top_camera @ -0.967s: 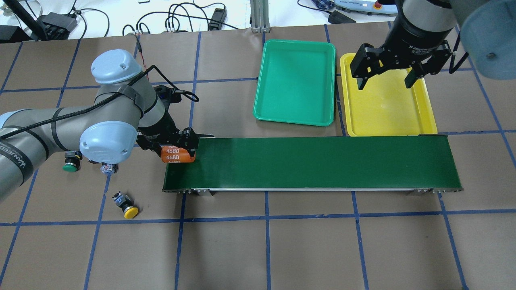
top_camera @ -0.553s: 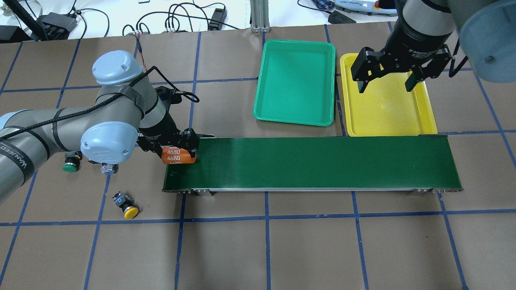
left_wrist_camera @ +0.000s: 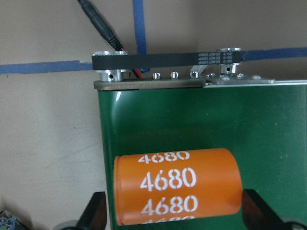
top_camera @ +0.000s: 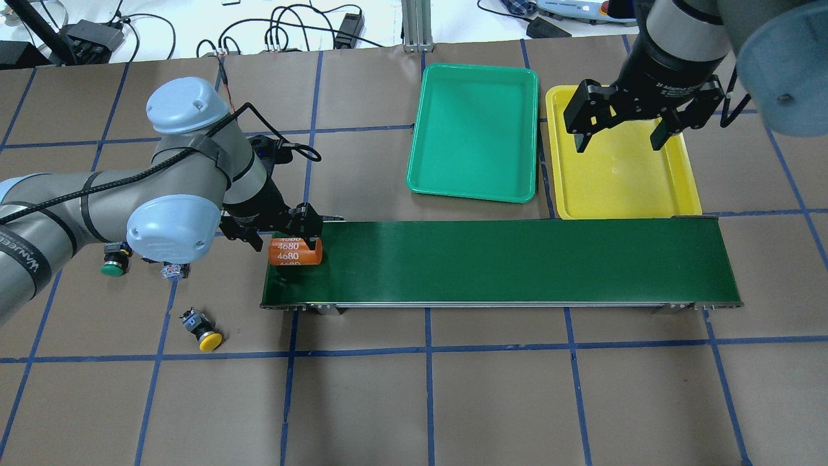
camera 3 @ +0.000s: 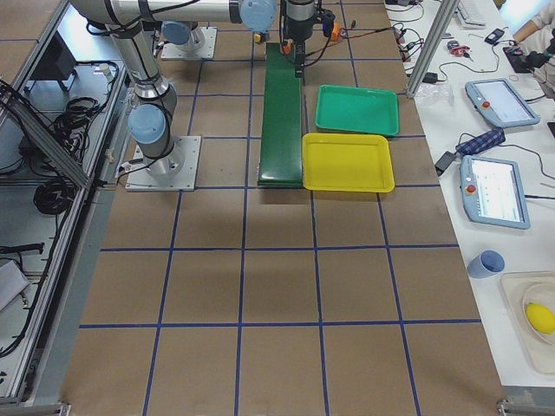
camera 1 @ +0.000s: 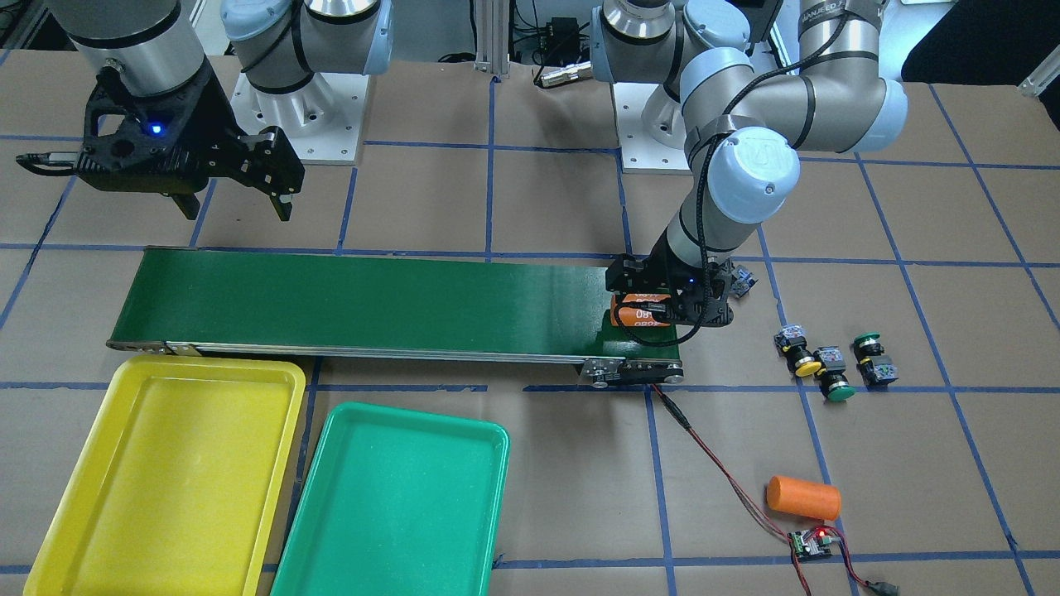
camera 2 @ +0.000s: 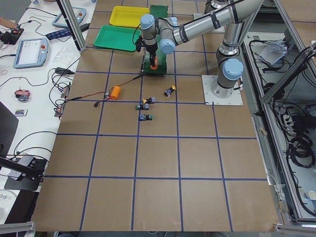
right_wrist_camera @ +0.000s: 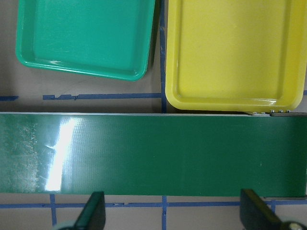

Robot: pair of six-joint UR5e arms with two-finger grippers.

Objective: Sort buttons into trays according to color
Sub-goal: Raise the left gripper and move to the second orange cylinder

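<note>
My left gripper (top_camera: 295, 249) is open lengthwise around an orange cylinder marked 4680 (left_wrist_camera: 177, 184), low over the left end of the dark-green conveyor belt (top_camera: 517, 259). A yellow button (top_camera: 204, 334) lies on the table near that end. Further left are a green button (top_camera: 113, 266) and a button block (top_camera: 172, 270), partly hidden under my left arm. The front view shows a yellow (camera 1: 799, 352) and two green buttons (camera 1: 832, 382), (camera 1: 869, 356) there. The green tray (top_camera: 475, 133) and yellow tray (top_camera: 621, 175) hold nothing. My right gripper (top_camera: 618, 144) hangs open and empty high over the belt's right part.
A second orange cylinder (camera 1: 803, 497) lies on the table beyond the belt's left end, beside a small controller board (camera 1: 811, 542) whose red-black wire runs to the belt motor. Both trays sit side by side along the belt's far edge, toward its right end.
My left gripper has moved a little to the right with the orange cylinder, which no longer overhangs the belt's end. My right gripper has barely moved, still open.
</note>
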